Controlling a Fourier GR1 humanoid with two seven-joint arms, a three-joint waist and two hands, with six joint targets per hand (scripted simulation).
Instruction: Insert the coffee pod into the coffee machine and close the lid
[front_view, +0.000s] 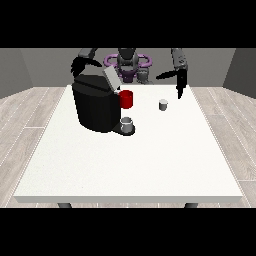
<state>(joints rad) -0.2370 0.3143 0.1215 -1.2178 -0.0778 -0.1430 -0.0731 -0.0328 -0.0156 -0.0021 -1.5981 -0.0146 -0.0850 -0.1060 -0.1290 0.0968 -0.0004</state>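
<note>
At the view's left, the hand at the view's left (78, 65) hangs behind and above the coffee machine (95, 107), near its top rear edge; it shows only as a dark shape there, and whether its fingers are spread or curled I cannot tell. The coffee machine is a black, bulky block standing on the left part of the white bench (150, 165). Its grey lid (111, 77) is tilted up, open, at the machine's upper right corner. Just right of the machine, touching or nearly touching its side, is a red cup (127, 99). Below it, on the machine's low dark base, stands a small grey cup (127, 123).

Further right, well apart from the machine, the coffee pod (163, 104) sits upright on the bench, a small light grey cylinder, untouched. Above it and to its right, the hand at the view's right (179, 80) hovers over the bench with its fingers straight and pointing down and its thumb stretched out sideways towards the view's left; it holds nothing and is clear of the pod.
</note>
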